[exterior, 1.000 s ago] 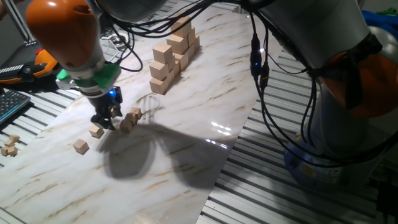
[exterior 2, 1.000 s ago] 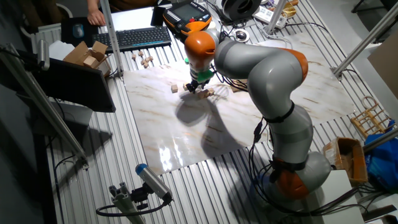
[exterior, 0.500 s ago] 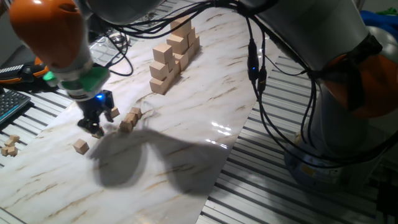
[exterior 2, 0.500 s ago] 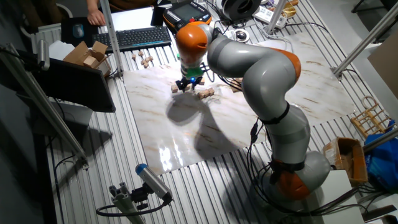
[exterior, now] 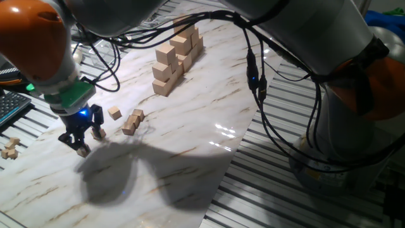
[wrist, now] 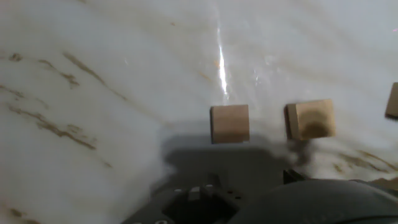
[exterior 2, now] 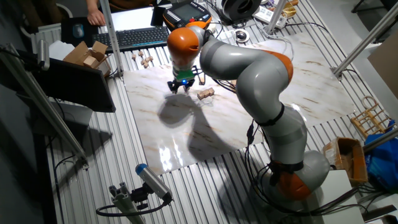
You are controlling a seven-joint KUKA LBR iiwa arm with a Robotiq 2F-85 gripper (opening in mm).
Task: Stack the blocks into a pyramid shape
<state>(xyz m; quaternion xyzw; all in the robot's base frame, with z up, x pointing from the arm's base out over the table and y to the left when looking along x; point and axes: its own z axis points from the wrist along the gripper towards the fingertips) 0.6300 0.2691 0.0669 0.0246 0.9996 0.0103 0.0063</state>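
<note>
At the far left edge of one fixed view, a few tiny wood pieces [exterior: 8, 149] lie on the slatted bench off the marble board [exterior: 190, 120]. Just right of them, at middle left of the frame, the gripper [exterior: 80, 136] hangs low over the board under a green collar and an orange joint — its dark fingers point down and look parted, with one small block [exterior: 83, 151] at the tip of the lower finger and another [exterior: 99, 133] beside the right finger. Whether either cube is pinched I cannot tell.

Further right a lone block [exterior: 114, 113] sits apart, and just right of it a little cluster of blocks [exterior: 133, 121] lies touching, tilted against each other. In the upper middle of the frame stands the staircase stack of larger cubes [exterior: 175, 56].

In the other fixed view the gripper [exterior 2: 179, 85] is at upper centre, with the block cluster [exterior 2: 206, 94] a little to its right.

The hand view shows two blocks side by side on the marble, apart from each other: one [wrist: 229, 124] at centre, one [wrist: 310, 119] to its right — and a sliver of a third [wrist: 392, 101] at the right edge. No fingertips are clearly visible there.
</note>
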